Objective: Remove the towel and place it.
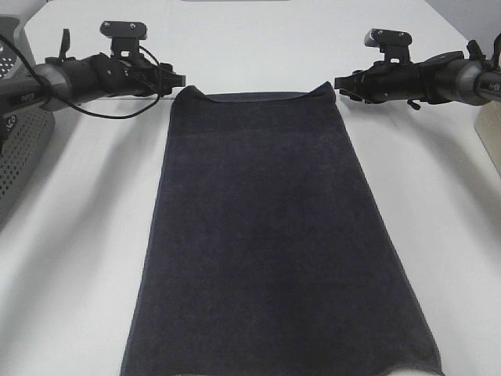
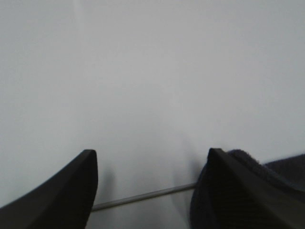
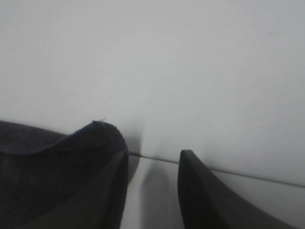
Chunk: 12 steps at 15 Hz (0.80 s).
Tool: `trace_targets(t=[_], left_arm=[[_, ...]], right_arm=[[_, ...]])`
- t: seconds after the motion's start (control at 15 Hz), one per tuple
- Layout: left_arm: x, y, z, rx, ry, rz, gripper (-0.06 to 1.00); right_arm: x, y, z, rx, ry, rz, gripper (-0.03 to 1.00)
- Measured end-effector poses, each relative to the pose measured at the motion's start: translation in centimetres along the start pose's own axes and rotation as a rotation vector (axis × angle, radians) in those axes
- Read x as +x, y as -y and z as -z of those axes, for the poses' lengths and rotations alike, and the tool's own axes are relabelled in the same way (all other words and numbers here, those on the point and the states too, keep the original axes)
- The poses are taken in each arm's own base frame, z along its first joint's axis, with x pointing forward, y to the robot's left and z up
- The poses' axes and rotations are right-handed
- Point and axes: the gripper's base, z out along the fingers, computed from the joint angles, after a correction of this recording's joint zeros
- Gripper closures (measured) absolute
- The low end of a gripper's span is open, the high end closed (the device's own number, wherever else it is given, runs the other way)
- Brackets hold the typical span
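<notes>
We judge placing step nearly done: towel (image 1: 266,235) lies flat along table (image 1: 86,251), far corners slightly lifted. Left gripper (image 2: 150,186) and right gripper (image 3: 152,191) both gape beside corners, seemingly gripping nothing. Next: pull arms clear without snagging cloth.

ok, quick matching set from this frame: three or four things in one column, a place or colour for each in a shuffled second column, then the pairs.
Things:
1. towel
2. basket
3. left gripper
4. right gripper

Descriptions:
A. grey, perforated, at the table's left edge
B. at the towel's far right corner
C. dark charcoal, spread flat down the middle of the white table
D. at the towel's far left corner

Pairs: 1-C, 2-A, 3-D, 4-B
</notes>
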Motion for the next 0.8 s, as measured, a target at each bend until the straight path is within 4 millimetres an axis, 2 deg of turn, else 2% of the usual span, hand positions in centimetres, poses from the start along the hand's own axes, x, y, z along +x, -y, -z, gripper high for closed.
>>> trace_targets(t=[0.13,0.27,0.4,0.73,0.8], left_arm=[[-2.3,-0.9,1.0,0.043,-0.082,0.034,0.32],[-5.2,-1.8,2.4,0.077,-0.137,0.101,0.32],[-7.3,-2.4,3.6,0.068,-0.208,0.117,0.32],[-10.7,-2.8,7.7,0.002,-0.425,0.092,0.32],[-11.2,-2.8,8.9,-0.017,-0.495,0.114,0.32]], right_arm=[[-1.3,-0.5,0.8,-0.020,-0.005,0.043,0.61],[-3.7,-1.0,2.4,-0.013,0.024,0.032,0.61],[-5.7,-1.7,4.0,-0.031,0.014,0.031,0.61],[-8.0,-3.0,7.7,-0.024,-0.162,0.002,0.61],[-8.8,-3.3,9.9,0.031,-0.281,-0.031,0.61]])
